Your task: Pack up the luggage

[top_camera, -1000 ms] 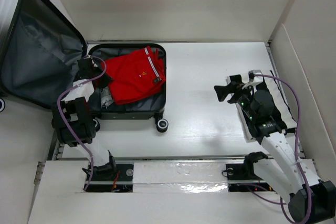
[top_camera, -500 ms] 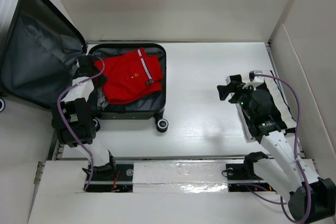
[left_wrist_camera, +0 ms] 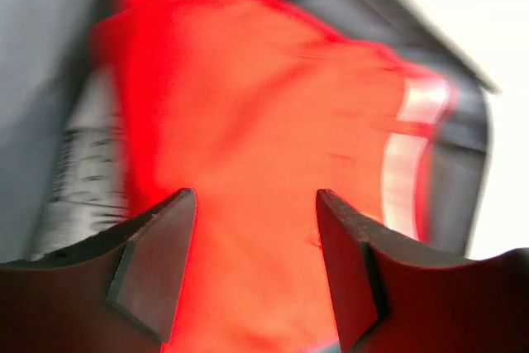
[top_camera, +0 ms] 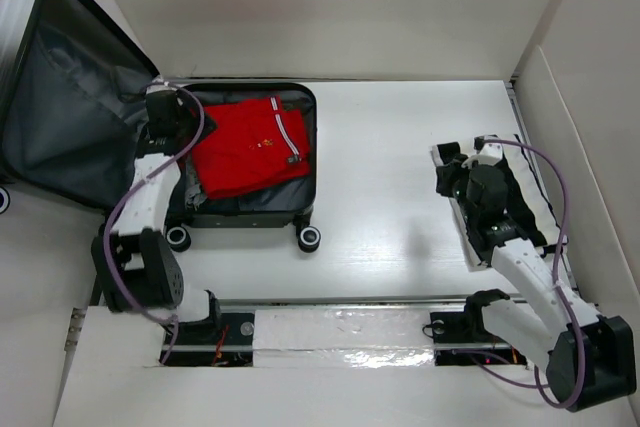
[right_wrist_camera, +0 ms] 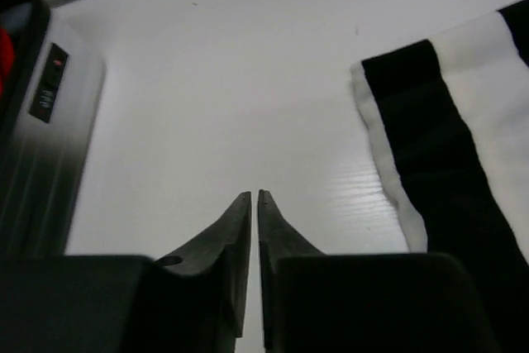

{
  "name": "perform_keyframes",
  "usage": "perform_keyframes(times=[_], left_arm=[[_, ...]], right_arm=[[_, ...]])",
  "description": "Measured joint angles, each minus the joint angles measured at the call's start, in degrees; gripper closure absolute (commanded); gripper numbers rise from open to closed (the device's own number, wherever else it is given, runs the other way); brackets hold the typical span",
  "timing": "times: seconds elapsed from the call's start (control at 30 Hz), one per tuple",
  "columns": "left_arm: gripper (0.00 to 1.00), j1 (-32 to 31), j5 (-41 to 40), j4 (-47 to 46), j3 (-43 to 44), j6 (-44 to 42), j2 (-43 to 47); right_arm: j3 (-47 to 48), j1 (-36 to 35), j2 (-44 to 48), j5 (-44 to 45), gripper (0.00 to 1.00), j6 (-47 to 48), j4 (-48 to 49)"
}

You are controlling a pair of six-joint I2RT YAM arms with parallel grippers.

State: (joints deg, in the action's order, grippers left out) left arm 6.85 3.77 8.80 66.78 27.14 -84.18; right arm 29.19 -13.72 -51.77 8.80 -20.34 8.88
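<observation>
The luggage [top_camera: 250,209] lies open at the left of the table, its grey-lined lid [top_camera: 70,97] standing up beyond the table edge. A red garment with a white stripe [top_camera: 245,147] lies in the base, over a grey patterned cloth [left_wrist_camera: 87,171]. My left gripper [top_camera: 178,125] hangs at the base's left end beside the lid. In the left wrist view it [left_wrist_camera: 256,204] is open above the red garment [left_wrist_camera: 273,121], nothing between its fingers. My right gripper [top_camera: 441,175] is shut and empty over bare table; the right wrist view shows its tips [right_wrist_camera: 253,196] together, facing the luggage [right_wrist_camera: 41,121].
A black-and-white striped cloth [top_camera: 535,209] lies under the right arm along the table's right side; the right wrist view shows it [right_wrist_camera: 446,138] just right of the fingers. White walls enclose the table at the back and right. The case's wheels [top_camera: 309,238] face the near edge.
The left gripper opened at the red garment in the case and rose. The right gripper closed and drew back slightly.
</observation>
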Motion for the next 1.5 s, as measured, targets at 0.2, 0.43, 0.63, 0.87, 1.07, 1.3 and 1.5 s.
perform_keyframes(times=[0.2,0.43,0.63,0.87,1.07,1.3,1.5], left_arm=[[1.0,-11.5,2.4,-5.2,-1.1,0.2,18.9],[1.0,-24.4,8.3,-13.5,-7.7,2.6,29.1],[0.97,-36.9,6.0,-17.5,-17.4,5.4,27.0],[0.9,-49.9,0.2,-22.9,-20.1,5.2,18.5],[0.83,-57.4,-5.6,-26.2,-22.7,3.7,18.6],[0.82,-57.1,-7.5,-27.1,-26.3,3.7,19.1],[0.77,-57.1,-7.7,-27.8,-28.7,3.5,21.0]], right_arm=[[3.6,5.8,-9.9,2.2,0.41,-1.2,-2.5],[12.7,13.0,-27.7,1.6,0.24,-2.5,-4.2],[24.8,13.7,-45.0,-2.0,0.37,-3.1,-8.3],[34.6,13.4,-53.1,-3.3,0.43,-2.1,-16.4],[47.2,12.0,-60.9,-3.3,0.65,0.0,-25.6],[56.4,7.5,-66.0,-3.2,0.85,0.0,-32.8],[60.5,4.2,-68.8,-5.0,1.0,-1.9,-33.7]])
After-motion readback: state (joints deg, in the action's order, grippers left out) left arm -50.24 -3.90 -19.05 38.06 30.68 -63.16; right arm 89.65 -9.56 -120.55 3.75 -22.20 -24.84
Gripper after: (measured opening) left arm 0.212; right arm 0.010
